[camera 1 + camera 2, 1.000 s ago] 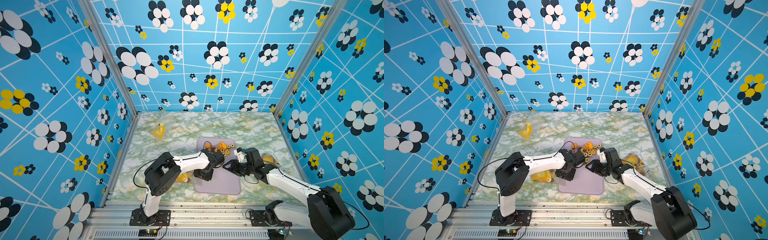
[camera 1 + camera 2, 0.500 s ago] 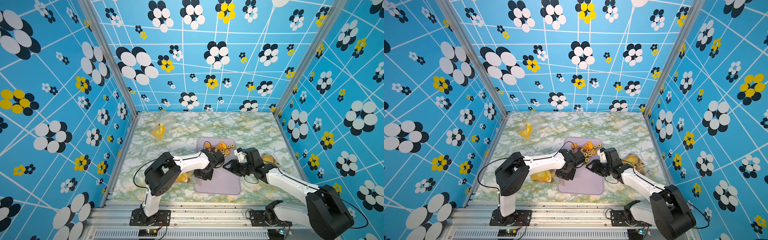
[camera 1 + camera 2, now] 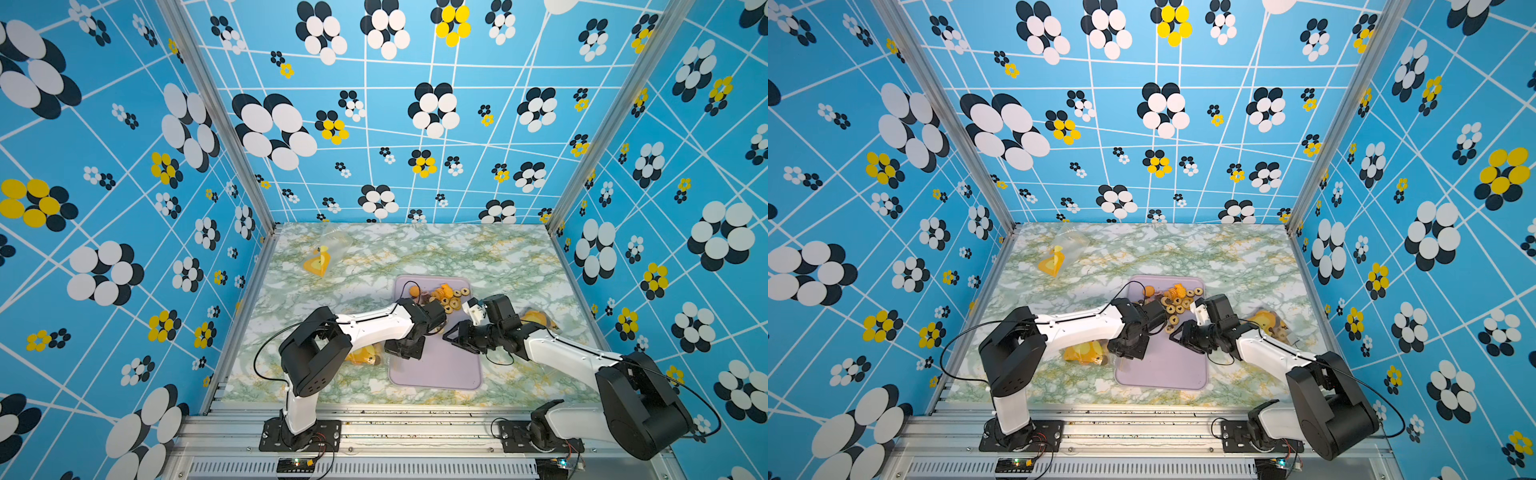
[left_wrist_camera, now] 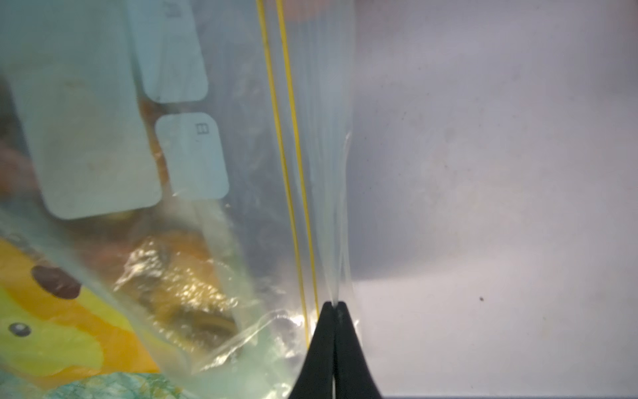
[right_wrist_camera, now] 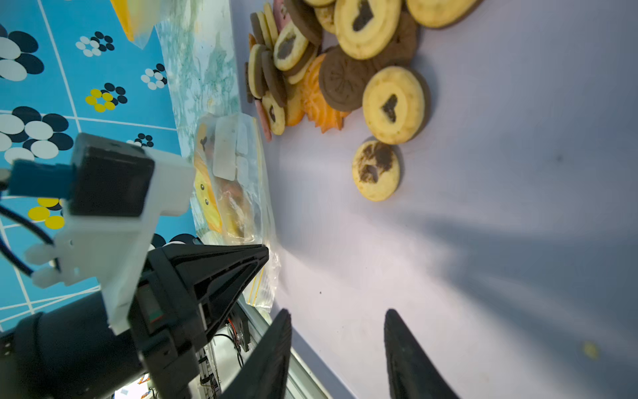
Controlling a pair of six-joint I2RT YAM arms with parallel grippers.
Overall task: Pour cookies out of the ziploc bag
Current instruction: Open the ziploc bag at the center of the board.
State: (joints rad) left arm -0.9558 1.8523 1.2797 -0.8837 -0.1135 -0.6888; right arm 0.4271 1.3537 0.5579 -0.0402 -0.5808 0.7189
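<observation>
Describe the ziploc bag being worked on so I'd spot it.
Find the lilac tray on the marbled table. The ziploc bag lies at its left edge. Unlike the far bag and the right-hand bag, its lip is pinched by the left gripper.

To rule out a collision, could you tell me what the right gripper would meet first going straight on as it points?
Probably the bare purple tray: the right gripper, jaws open, points across it toward a lone cookie; depth unclear.

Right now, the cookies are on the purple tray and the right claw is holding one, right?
No: the right claw is open and holds nothing; the right wrist view shows it. The cookies are on the purple tray.
</observation>
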